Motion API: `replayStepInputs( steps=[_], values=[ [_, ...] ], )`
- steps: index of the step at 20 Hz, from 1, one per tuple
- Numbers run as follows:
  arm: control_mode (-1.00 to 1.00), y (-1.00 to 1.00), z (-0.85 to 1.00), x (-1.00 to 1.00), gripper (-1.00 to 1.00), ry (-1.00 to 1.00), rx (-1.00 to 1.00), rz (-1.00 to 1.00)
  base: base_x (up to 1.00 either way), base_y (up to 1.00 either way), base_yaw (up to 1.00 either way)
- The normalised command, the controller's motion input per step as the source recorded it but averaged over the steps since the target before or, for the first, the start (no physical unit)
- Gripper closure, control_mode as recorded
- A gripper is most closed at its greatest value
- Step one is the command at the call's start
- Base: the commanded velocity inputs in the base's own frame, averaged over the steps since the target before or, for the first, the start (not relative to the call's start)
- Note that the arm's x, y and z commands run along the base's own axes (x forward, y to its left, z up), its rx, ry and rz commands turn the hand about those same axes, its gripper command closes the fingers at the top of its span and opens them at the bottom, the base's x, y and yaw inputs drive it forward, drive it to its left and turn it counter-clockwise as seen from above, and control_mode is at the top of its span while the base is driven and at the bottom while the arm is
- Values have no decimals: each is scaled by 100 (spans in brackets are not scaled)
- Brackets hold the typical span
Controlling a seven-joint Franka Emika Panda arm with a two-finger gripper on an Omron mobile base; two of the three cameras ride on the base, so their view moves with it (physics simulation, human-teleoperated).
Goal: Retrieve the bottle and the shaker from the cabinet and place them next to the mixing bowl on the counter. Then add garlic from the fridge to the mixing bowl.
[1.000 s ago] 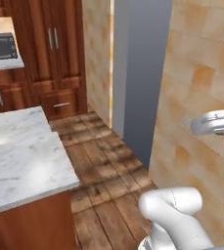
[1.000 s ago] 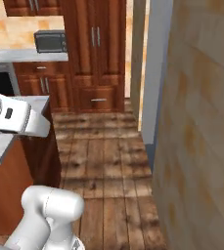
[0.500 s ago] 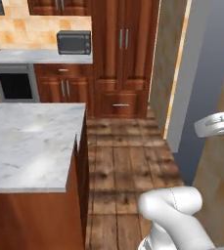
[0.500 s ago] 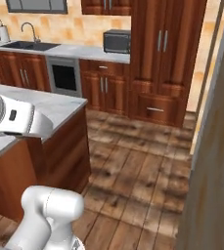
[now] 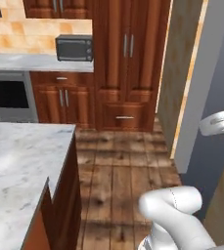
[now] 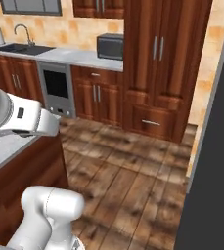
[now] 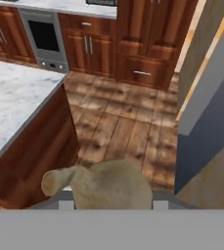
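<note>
Since a second ago the base has turned from the fridge toward the marble desk (image 5: 20, 166), with the hand (image 7: 106, 202) closed around the garlic (image 7: 103, 185), ready for the bowl.

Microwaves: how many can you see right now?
1. The microwave sits on the back counter beside the tall cabinet, also visible at. Others may lie outside these views.

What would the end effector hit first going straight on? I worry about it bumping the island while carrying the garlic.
Probably the wooden floor, judging by the hand view. The end effector, shut on the garlic, points past the island's corner; depth is unclear.
</note>
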Motion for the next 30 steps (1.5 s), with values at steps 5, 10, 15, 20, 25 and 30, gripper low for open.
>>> replayStepInputs(
  steps=[5,10,15,20,25,30],
  values=[
    [100,0,0,0,100,0,0,0,100,-26,20],
    [100,0,0,0,100,0,0,0,100,-7,38],
    [100,0,0,0,100,0,0,0,100,-4,51],
    [100,0,0,0,100,0,0,0,100,-8,55],
    [100,0,0,0,100,0,0,0,100,-22,61],
    [100,0,0,0,100,0,0,0,100,-34,70]
  ],
)
